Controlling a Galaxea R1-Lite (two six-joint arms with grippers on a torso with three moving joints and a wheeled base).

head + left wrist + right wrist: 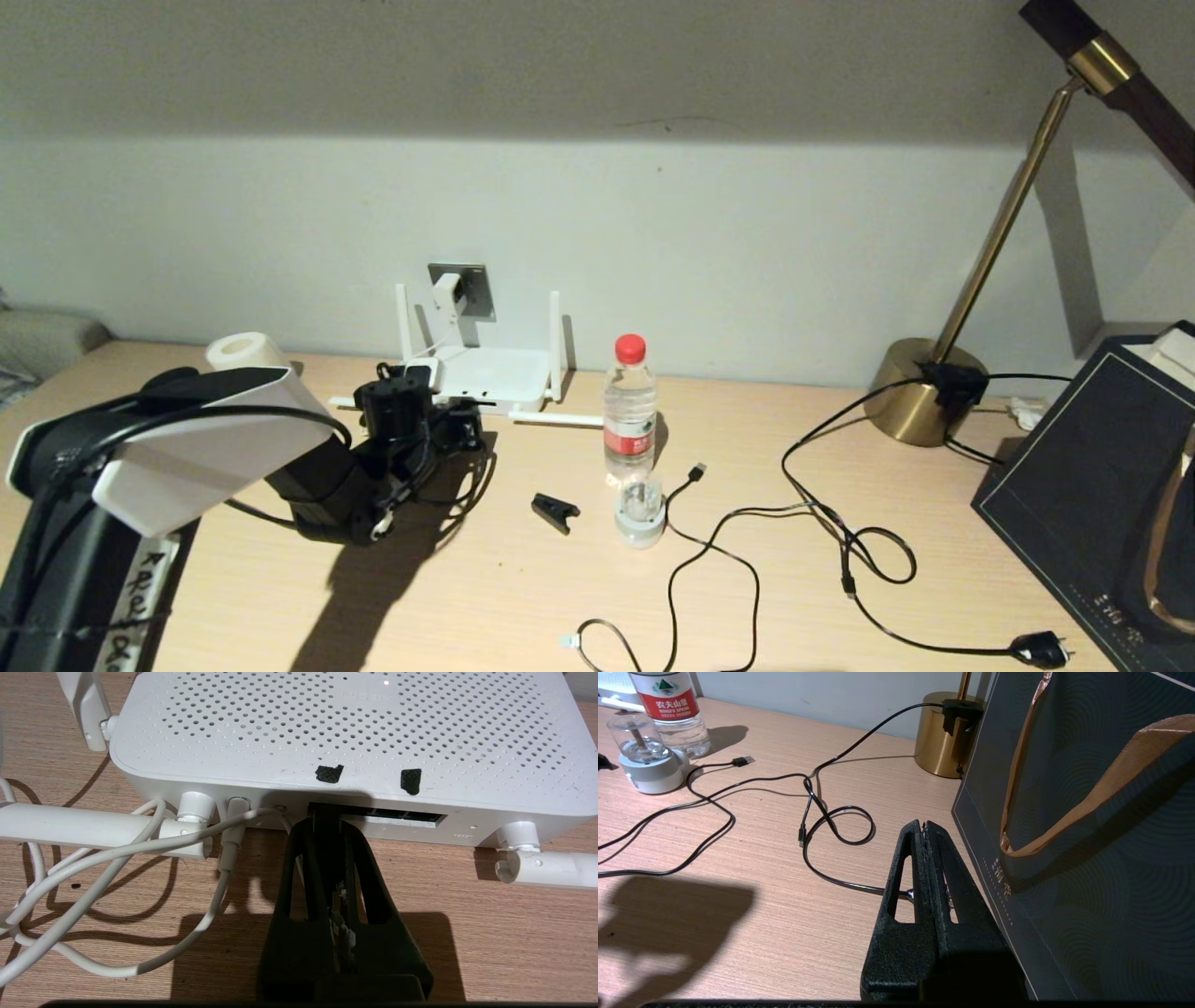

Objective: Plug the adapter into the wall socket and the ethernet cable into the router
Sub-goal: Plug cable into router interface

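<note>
Left claw (327,826) has its fingers pressed together on a thin black piece, its tips right at the dark port slot (397,817) in the router's (345,723) front edge; whether that piece is the ethernet cable's plug I cannot tell. Right claw (926,828) hangs closed and empty over the worktop (738,933), beside a dark paper bag (1087,812). On the worktop lie a black USB cable (695,560), a lamp cord (878,560), a small black clip (555,511), a water bottle (629,411) and a brass lamp base (920,392). Farther back, the router sits against the wall, 2 antennas raised and 2 lying flat. Behind it the adapter (447,291) sits plugged into the wall socket (476,287), its white cord (93,858) running down to the router.
</note>
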